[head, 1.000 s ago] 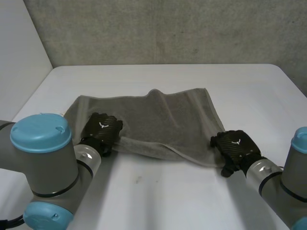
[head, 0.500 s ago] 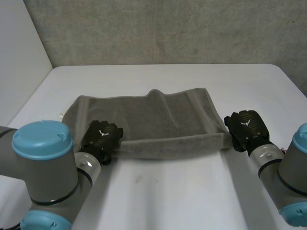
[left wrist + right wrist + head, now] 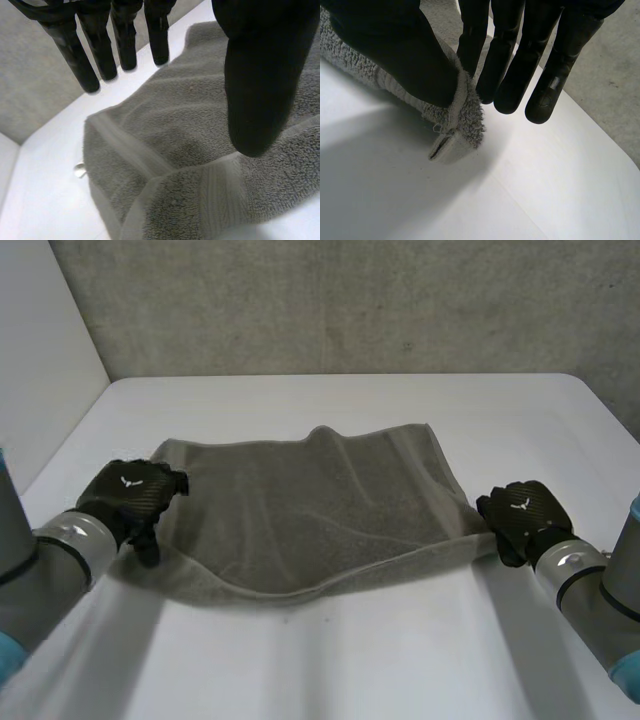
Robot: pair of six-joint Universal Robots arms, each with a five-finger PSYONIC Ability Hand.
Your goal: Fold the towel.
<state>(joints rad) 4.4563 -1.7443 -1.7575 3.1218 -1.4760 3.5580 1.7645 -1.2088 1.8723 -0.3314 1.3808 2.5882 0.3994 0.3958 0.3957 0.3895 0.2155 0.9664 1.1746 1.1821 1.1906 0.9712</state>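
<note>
Towel [image 3: 466,119] corner in right hand [image 3: 395,55] pinch

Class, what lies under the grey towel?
The white table shows all round the towel, so it lies on that. Anything else beneath is covered and cannot be seen.

Robot test cell, laboratory type.
A white table [image 3: 350,660] is enclosed by a rough grey back wall [image 3: 350,300] and a plain white side panel [image 3: 40,340].
</note>
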